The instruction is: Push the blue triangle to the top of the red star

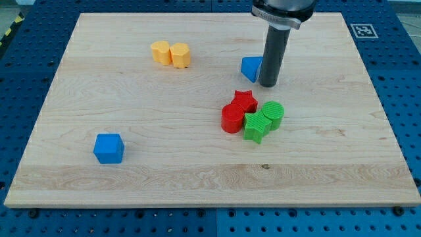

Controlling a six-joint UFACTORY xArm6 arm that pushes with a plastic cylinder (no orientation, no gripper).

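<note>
The blue triangle [250, 68] lies right of the board's centre, toward the view's top. My tip [268, 85] rests on the board just to its right, touching or nearly touching it. The rod hides the triangle's right edge. The red star [245, 101] lies a little below the triangle, with a gap between them. It is at the top of a tight cluster of blocks.
A red cylinder [231, 120], a green star [255, 127] and a green cylinder [273, 114] crowd the red star. Two yellow blocks [171, 53] sit together at the upper left. A blue cube [108, 148] lies at the lower left. The wooden board [210, 178] ends in blue pegboard.
</note>
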